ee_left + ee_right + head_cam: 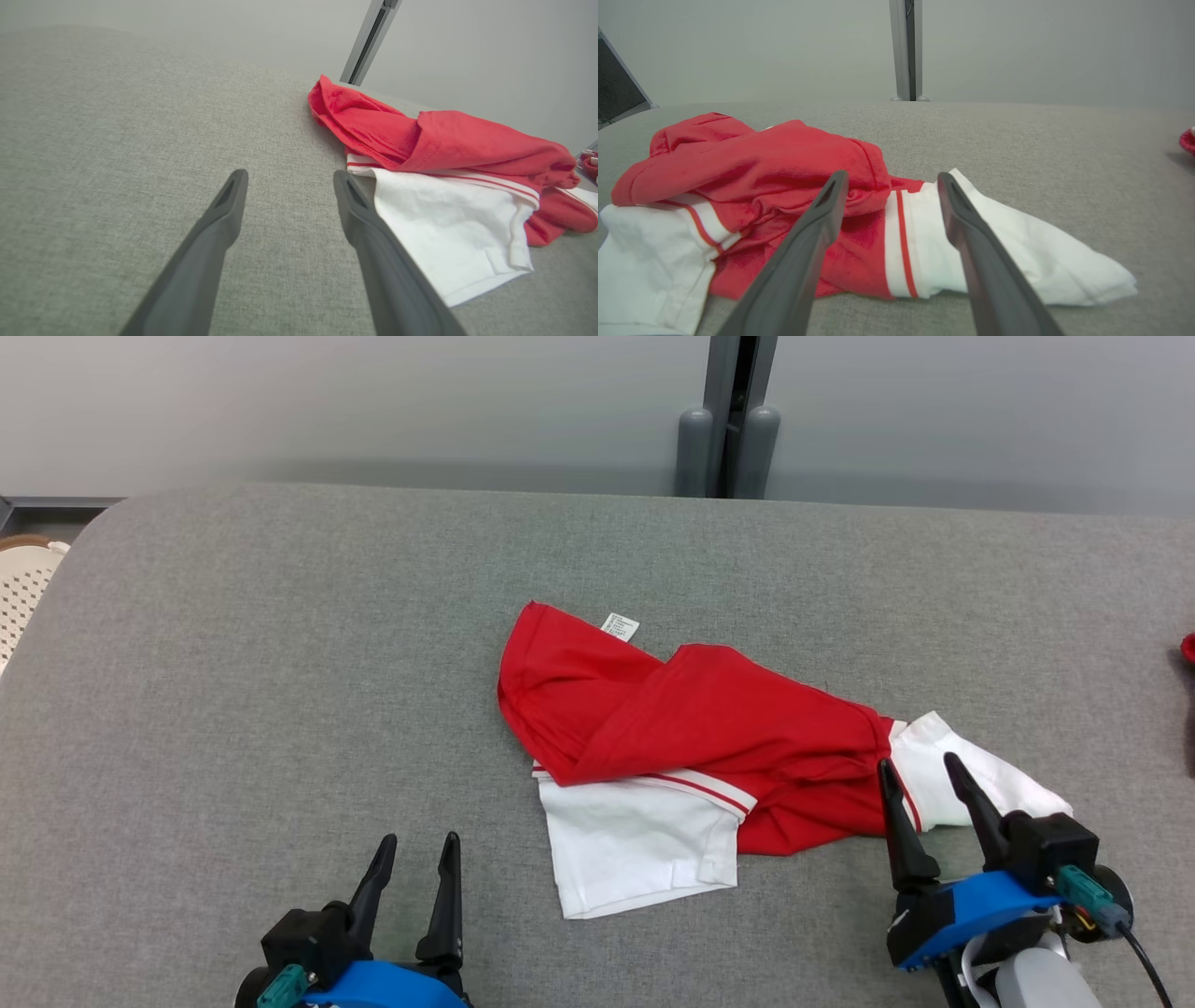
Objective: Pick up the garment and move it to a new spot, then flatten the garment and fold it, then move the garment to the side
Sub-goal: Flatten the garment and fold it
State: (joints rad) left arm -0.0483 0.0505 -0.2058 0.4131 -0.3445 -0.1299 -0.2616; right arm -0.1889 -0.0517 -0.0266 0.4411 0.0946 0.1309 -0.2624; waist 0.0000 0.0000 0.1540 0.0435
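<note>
Red item [1188, 648] partly beyond right edge

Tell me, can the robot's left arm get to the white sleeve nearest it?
Probably yes. The left tool stands open close beside the white sleeve, with only bare grey surface between them and nothing in the way.

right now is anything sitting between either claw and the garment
Nothing visible does. The right claw, open, has its tips over the right end of the garment. The left claw, also open, has just bare grey surface between it and the cloth.
</note>
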